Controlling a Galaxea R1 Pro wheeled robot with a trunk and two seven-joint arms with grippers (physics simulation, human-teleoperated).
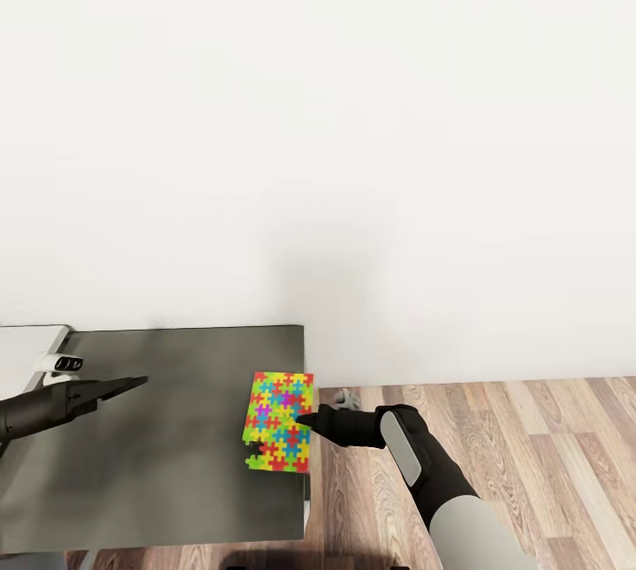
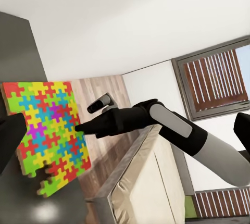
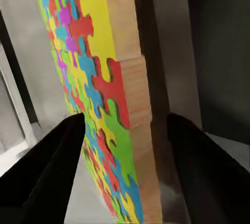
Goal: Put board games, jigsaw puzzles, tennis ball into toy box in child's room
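A multicoloured jigsaw puzzle [image 1: 279, 421] lies flat on the dark grey table [image 1: 159, 446], at its right edge and slightly over it. My right gripper [image 1: 305, 418] comes in from the floor side. Its fingers [image 3: 47, 166] stand open on either side of the puzzle's [image 3: 112, 94] wooden edge with thin gaps. My left gripper [image 1: 134, 383] hovers over the table's left part, pointing toward the puzzle [image 2: 44, 130]. It is open, with its fingers [image 2: 10, 140] wide apart and nothing between them. The toy box, the board games, the other puzzle and the tennis ball are out of view.
The white and grey camera on my left wrist shows near the table's far left corner. Wooden floor [image 1: 512, 446] lies right of the table, with the small grey camera on my right wrist above it. A white wall stands behind. The left wrist view shows a bed frame [image 2: 140, 182] and a window [image 2: 219, 78].
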